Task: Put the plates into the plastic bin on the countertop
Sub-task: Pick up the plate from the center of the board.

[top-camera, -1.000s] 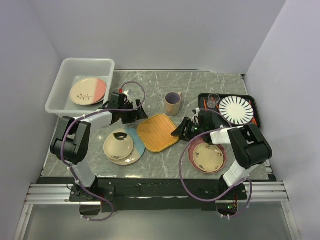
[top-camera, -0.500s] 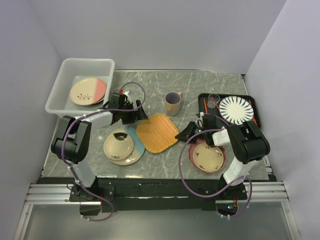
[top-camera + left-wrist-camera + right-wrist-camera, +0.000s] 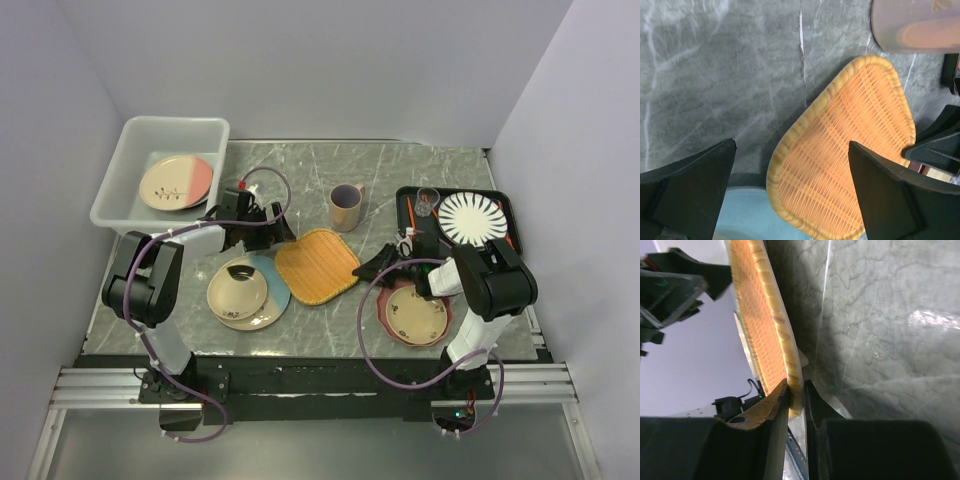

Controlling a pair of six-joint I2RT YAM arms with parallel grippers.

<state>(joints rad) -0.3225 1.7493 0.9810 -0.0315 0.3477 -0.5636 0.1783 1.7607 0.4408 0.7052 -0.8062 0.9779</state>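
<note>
The cream-and-pink round plate (image 3: 176,182) sits in the translucent white plastic bin (image 3: 175,122), my right claw (image 3: 796,390) pinches the orange woven mat (image 3: 316,265) by its rim, and my left claw (image 3: 790,150) gapes wide.

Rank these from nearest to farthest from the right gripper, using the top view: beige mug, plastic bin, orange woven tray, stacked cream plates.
1. orange woven tray, its right edge pinched in the right gripper
2. beige mug, behind, near the centre
3. stacked cream plates, left front
4. plastic bin, back left corner
</note>
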